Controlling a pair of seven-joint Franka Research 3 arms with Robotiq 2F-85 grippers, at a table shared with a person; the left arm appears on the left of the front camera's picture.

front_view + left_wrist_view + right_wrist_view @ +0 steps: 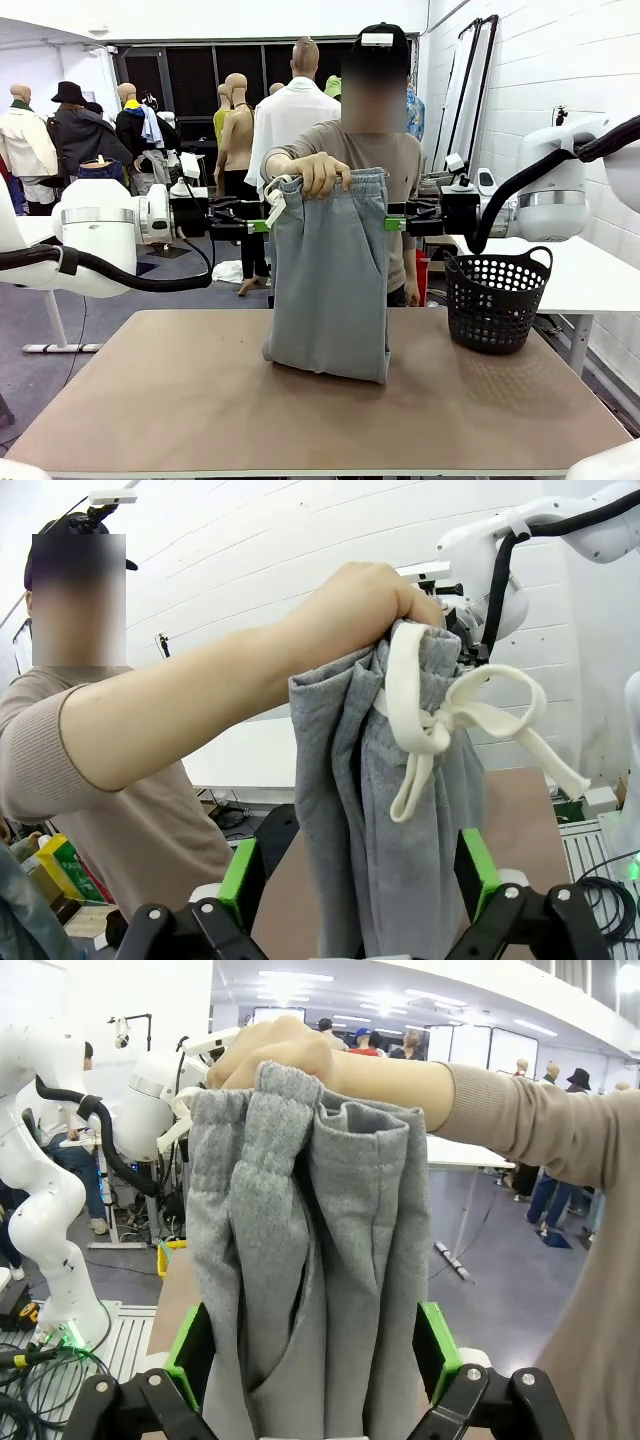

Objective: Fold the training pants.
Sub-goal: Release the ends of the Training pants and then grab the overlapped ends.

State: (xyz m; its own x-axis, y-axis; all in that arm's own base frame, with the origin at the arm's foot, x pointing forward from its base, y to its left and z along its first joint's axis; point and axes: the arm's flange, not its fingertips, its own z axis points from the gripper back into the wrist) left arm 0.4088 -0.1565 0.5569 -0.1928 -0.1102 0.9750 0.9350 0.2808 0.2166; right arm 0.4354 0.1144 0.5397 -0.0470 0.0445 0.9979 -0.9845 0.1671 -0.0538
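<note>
A person's hand (318, 172) holds the light grey training pants (330, 280) up by the waistband. They hang folded, with the lower end resting on the table (180, 400). My left gripper (258, 226) is open at the pants' left edge. In the left wrist view the cloth (350, 780) and its white drawstring (440, 720) hang between the green pads of this gripper (360, 875). My right gripper (397, 222) is open at the right edge. Its wrist view has the waistband folds (300, 1210) between the spread fingers of that gripper (315, 1350).
A black perforated basket (497, 300) stands on the table's right side. The person stands at the far edge behind the pants. A white table (590, 270) lies beyond the basket to the right.
</note>
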